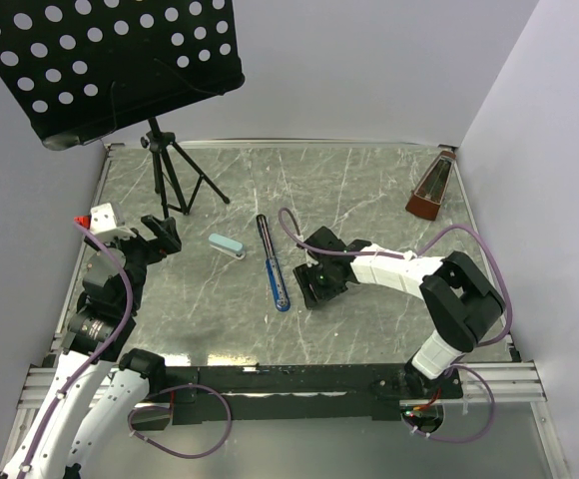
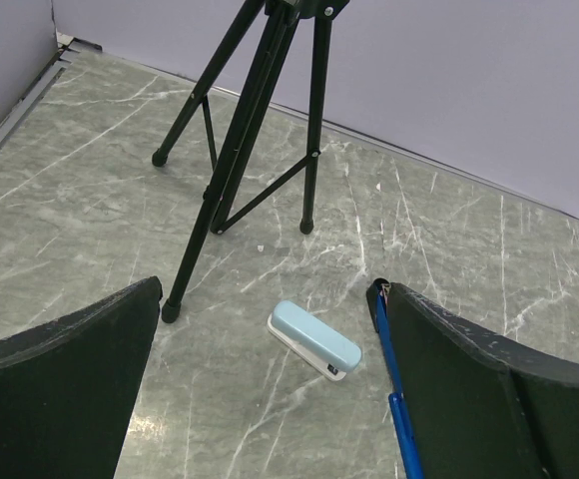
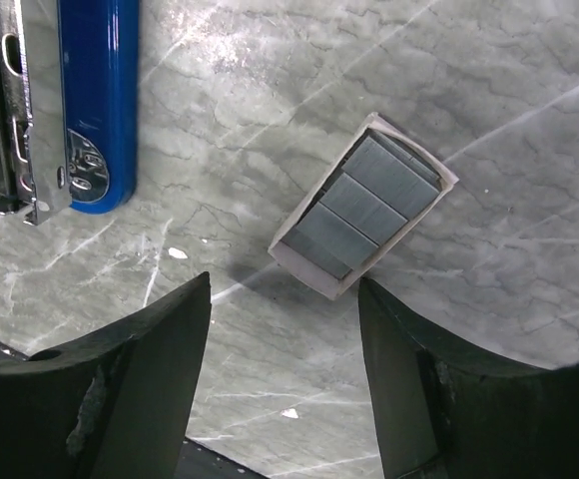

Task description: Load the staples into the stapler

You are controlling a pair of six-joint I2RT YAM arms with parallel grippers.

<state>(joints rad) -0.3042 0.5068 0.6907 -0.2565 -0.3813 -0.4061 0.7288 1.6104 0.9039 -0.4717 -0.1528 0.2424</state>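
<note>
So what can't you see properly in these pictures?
Top view: the staples are hidden under the right gripper.
Right wrist view: the stapler is cut off by the top edge.
Left wrist view: the stapler is mostly hidden behind a finger of the left gripper.
Left wrist view: the tripod is cut off at the top edge.
The mark on the light blue stapler is too small to read.

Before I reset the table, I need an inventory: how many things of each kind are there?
Dark blue stapler: 1
Boxed staples: 1
Light-blue stapler: 1
Metronome: 1
Music stand: 1
Total: 5
</note>
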